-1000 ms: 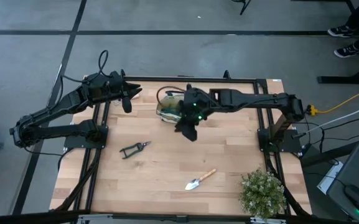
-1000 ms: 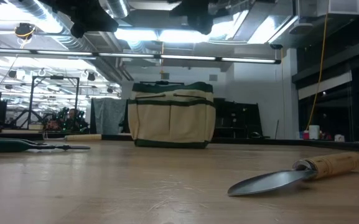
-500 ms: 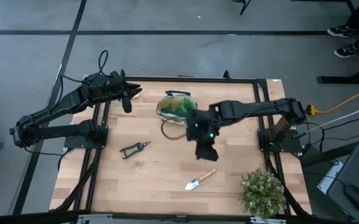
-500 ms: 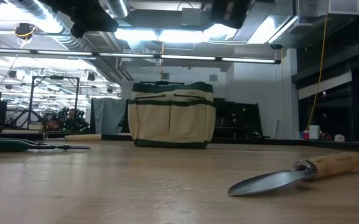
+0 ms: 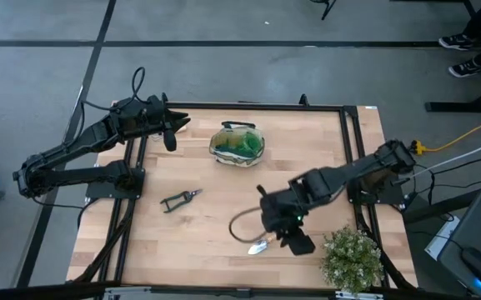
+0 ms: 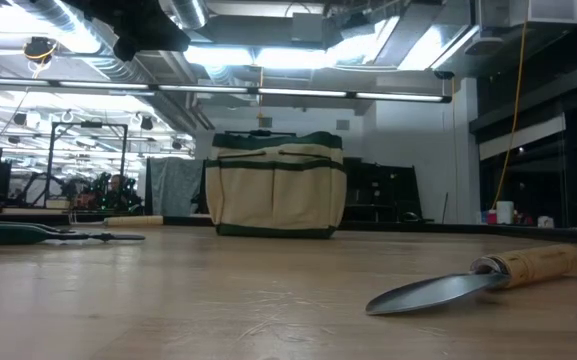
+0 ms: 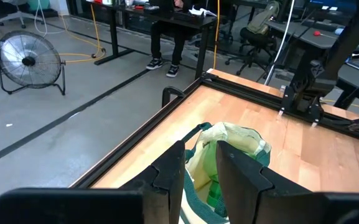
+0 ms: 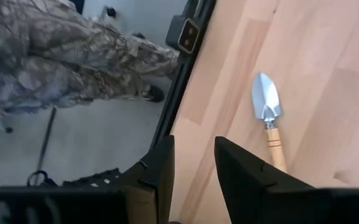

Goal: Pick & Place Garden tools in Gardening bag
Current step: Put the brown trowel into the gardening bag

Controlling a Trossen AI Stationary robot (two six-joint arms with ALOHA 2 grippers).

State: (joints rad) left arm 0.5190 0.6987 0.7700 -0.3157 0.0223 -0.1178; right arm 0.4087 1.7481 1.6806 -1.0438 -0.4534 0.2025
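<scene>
Our right gripper (image 5: pixel 293 242) hangs high over the near right part of the table (image 5: pixel 223 200), just beside the silver trowel (image 5: pixel 261 245) and not holding it. From the right wrist view we see its two dark fingers (image 8: pixel 157 168) slightly apart with nothing between them, and the trowel (image 8: pixel 267 118) lying flat on the wood just ahead, its silver blade pointing away and its wooden handle toward the fingers. From table height the trowel (image 6: pixel 473 280) lies in the near right foreground.

Our left gripper (image 5: pixel 170 133) waits above the far left corner of the table, its fingers (image 7: pixel 170 165) a narrow gap apart and empty.

We see the gardening bag (image 5: pixel 237 143), cream canvas with dark green trim, standing upright at the far middle of the table, with something green inside it. It shows again beyond our left fingers (image 7: pixel 229 149) and at table height (image 6: pixel 275 185).

Black pruning shears (image 5: pixel 180 199) lie flat left of centre, well apart from both grippers. A bushy potted plant (image 5: pixel 353 258) stands at the near right corner, just right of our right gripper.
</scene>
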